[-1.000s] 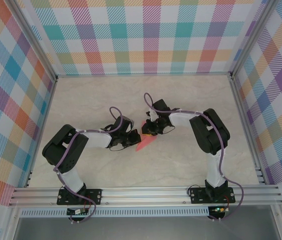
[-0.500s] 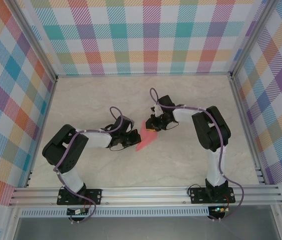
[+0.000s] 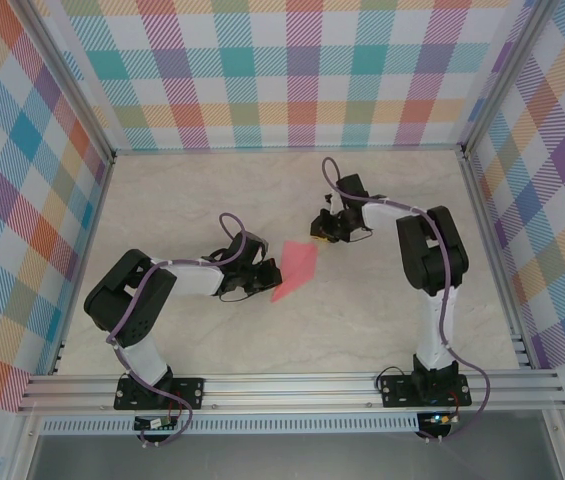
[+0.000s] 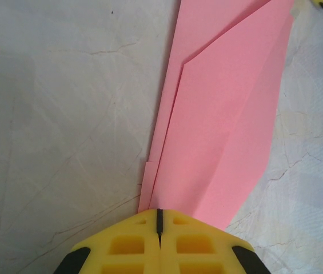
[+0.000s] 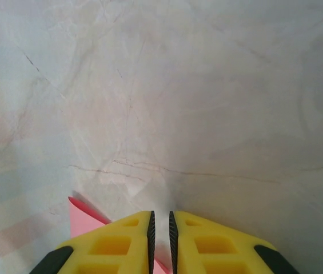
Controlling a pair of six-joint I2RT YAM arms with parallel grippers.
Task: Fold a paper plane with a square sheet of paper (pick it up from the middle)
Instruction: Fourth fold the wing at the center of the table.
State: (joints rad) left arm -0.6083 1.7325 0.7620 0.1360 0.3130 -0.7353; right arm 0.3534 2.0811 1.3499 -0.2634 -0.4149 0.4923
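Diagonally, we see flat creased pink paper plane [image 3: 297, 268], narrow end under shut left gripper [image 4: 159, 214]; right gripper [image 5: 160, 216] barely ajar, empty.

table [image 3: 182, 200]: pale marbled top, bare around the middle
on table: pink paper plane [image 3: 296, 270], flat, near centre

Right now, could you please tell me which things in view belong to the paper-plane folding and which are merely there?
Job: folded salmon-pink paper sheet; left arm's yellow fingers; right arm's yellow fingers.
Just there: pale marble-look table top; colourful checked walls; aluminium frame rail.
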